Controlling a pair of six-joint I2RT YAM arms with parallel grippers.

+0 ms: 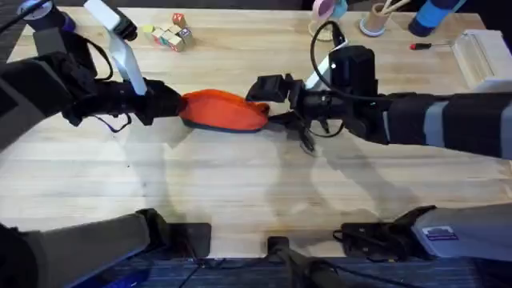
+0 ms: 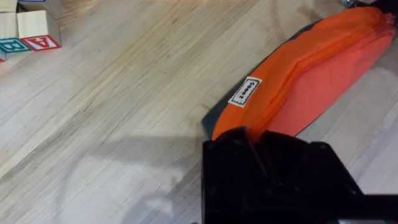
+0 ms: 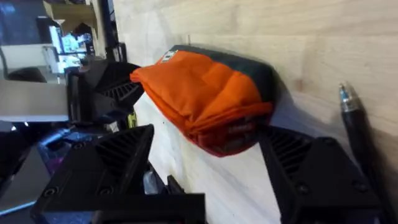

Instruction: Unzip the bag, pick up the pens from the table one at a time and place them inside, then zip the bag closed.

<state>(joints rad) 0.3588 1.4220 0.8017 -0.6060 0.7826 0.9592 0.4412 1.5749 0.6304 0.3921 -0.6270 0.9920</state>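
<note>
The orange bag lies on the table between my two grippers. My left gripper holds the bag's left end; in the left wrist view the gripper is shut on the bag by its dark lower edge. My right gripper is at the bag's right end. In the right wrist view the gripper stands open, with the bag's end between its fingers. A black pen lies on the table just beside it, under the right arm.
Lettered wooden blocks sit at the back left. A red-handled screwdriver, a clear box and cups are at the back right. Bare wood stretches across the front half of the table.
</note>
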